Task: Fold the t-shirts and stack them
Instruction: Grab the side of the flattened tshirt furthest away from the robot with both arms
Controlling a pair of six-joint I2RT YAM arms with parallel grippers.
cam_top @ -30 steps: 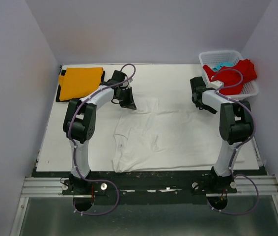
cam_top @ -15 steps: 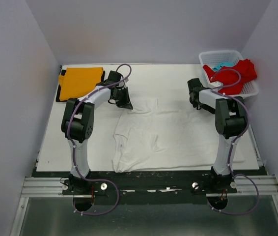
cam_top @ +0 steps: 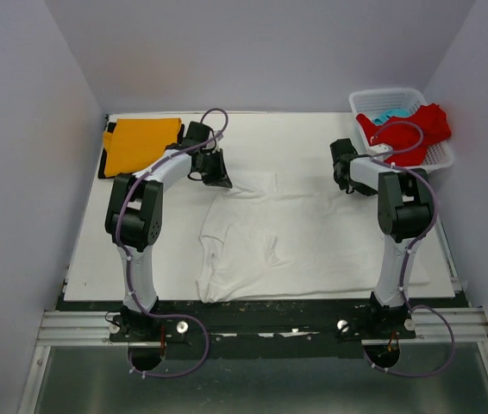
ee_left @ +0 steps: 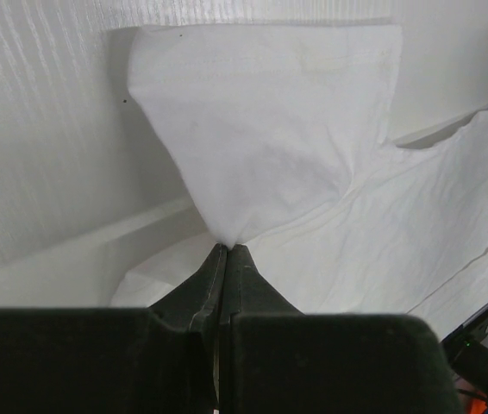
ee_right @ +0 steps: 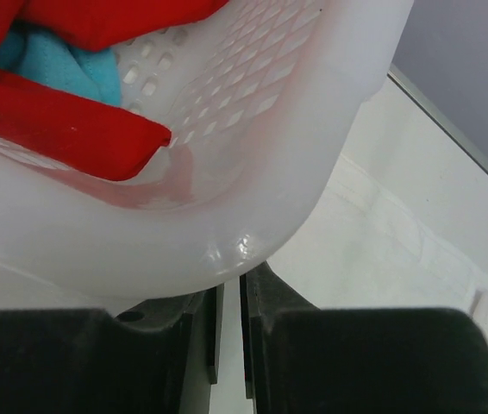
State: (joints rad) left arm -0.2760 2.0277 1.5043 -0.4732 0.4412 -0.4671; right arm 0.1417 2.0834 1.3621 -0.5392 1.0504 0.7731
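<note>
A large white t-shirt [cam_top: 287, 233] lies spread across the middle of the table. My left gripper [cam_top: 220, 179] is shut on a pinch of its far left sleeve [ee_left: 270, 112], and the cloth rises in a taut fan from the fingertips [ee_left: 227, 246]. My right gripper [cam_top: 345, 177] is low at the shirt's far right corner, just under the basket's rim [ee_right: 270, 190]. Its jaws are drawn almost together with a thin gap [ee_right: 231, 285]. The rim hides its tips, and I cannot make out whether cloth is between them. An orange t-shirt [cam_top: 140, 145] lies folded at the far left.
The white lattice basket [cam_top: 438, 155] stands at the far right corner with a red t-shirt [cam_top: 412, 129] draped over its edge and a light blue one [cam_top: 389, 114] inside. Grey walls close in on the left, right and far sides.
My left gripper has drawn the sleeve a little farther up and left. The right gripper has shifted slightly to the right, and its wide jaws have narrowed to a thin gap.
</note>
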